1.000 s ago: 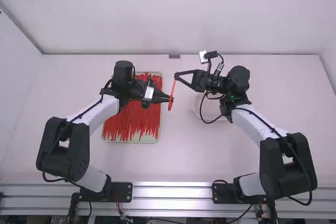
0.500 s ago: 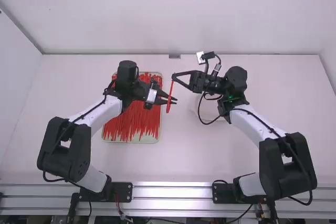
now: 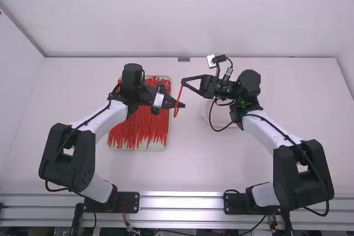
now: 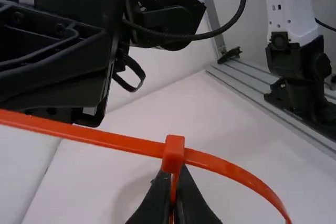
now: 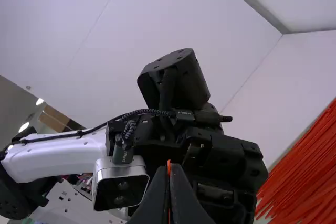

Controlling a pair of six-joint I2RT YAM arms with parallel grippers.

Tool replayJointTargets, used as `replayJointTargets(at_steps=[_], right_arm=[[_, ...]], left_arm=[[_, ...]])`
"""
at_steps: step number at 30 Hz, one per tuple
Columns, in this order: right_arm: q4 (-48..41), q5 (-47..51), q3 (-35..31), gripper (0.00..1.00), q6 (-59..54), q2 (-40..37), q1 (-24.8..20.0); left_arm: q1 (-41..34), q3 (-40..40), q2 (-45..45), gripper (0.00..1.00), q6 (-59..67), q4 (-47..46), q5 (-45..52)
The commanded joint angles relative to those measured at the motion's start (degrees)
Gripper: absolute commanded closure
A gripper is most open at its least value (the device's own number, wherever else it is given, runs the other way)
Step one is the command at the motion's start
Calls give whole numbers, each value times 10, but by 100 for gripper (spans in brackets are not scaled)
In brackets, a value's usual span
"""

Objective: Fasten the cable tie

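Note:
A red cable tie point(image 3: 177, 103) hangs above the table between the two arms, just right of the tray. My left gripper point(image 3: 177, 103) is shut on it right below its square head point(image 4: 173, 153), and the strap point(image 4: 94, 137) runs out to both sides, one side curving down. My right gripper point(image 3: 183, 80) comes from the right, its tips together at the tie's upper end. In the right wrist view a red sliver of the strap point(image 5: 168, 167) shows between its shut fingers, with the left gripper's black body point(image 5: 215, 163) close behind.
A flat tray point(image 3: 168, 134) holds a great many loose red cable ties point(image 3: 138, 125) under the left arm. The right arm's black cable point(image 3: 212, 119) loops down over the table. Bare table lies in front of the two grippers and to the far right.
My left gripper has shifted slightly left and away with the tie, which now slants a little more. The right gripper has edged left toward the tie's upper end.

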Motion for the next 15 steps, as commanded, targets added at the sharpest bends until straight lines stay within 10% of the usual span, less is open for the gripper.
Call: replayJointTargets(at_steps=[1, 15], right_arm=[[2, 3, 17, 100, -3, -9, -6], [2, 1, 17, 100, -5, -9, -7]], left_arm=[[0, -9, 2, 88, 0, 0, 19], [-1, -9, 2, 98, -43, 34, 19]])
